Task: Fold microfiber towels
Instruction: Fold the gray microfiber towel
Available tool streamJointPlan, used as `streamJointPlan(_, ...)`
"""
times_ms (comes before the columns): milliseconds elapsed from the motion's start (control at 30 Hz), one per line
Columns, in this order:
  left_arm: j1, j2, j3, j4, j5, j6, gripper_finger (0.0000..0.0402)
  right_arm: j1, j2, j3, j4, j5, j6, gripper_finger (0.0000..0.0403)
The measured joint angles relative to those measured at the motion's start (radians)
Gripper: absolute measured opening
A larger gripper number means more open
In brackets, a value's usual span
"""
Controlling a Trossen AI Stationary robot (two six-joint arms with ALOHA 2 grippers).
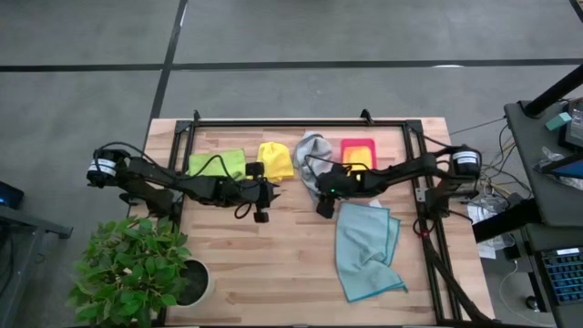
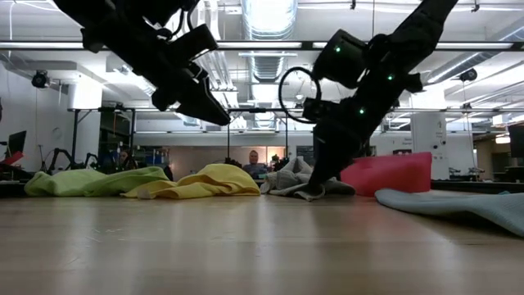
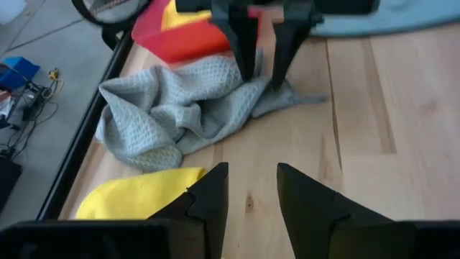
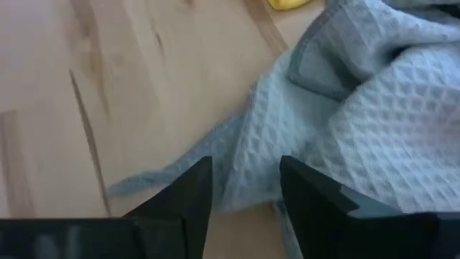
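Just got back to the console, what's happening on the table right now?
The right gripper is down at the edge of the crumpled grey towel, fingers open astride its corner, nothing gripped. The left gripper hovers open and empty over bare wood nearby. The green towel and yellow towel lie bunched at the back, left of the grey towel and the pink-red tray. The light blue towel lies loosely spread at right.

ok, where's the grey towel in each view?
High: grey towel at the table's far edge, between yellow towel and red tray.
Low: crumpled centre, left of the tray.
Left wrist: upper middle.
Right wrist: fills the right.
Shared landmark: the yellow towel.
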Motion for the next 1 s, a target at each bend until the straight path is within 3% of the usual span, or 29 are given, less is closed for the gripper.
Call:
streamJointPlan(133,0.0,0.0,0.0,0.033,0.0,-0.002,0.0105,0.0,0.058,0.018,-0.004,0.102,0.005,0.0142)
streamJointPlan(200,0.0,0.0,0.0,0.043,0.0,-0.003,0.0105,0.0,0.067,0.032,0.0,0.103,-0.015,0.0127)
streamJointPlan(433,0.0,0.0,-0.002,0.085,-0.001,-0.003,0.0105,0.014,0.017,0.077,-0.087,0.097,-0.056,0.0021)
streamJointPlan(567,0.0,0.0,-0.005,0.154,0.005,-0.044,0.0105,0.045,-0.05,0.119,-0.161,0.1,-0.06,0.0012)
streamJointPlan(800,-0.023,0.0,-0.006,0.251,0.129,-0.051,0.0106,0.142,-0.167,0.175,-0.202,0.102,-0.086,0.0009)
streamJointPlan(1000,-0.064,0.003,-0.006,0.349,0.136,-0.077,0.0138,0.215,-0.22,0.217,-0.197,0.109,-0.121,0.0009)
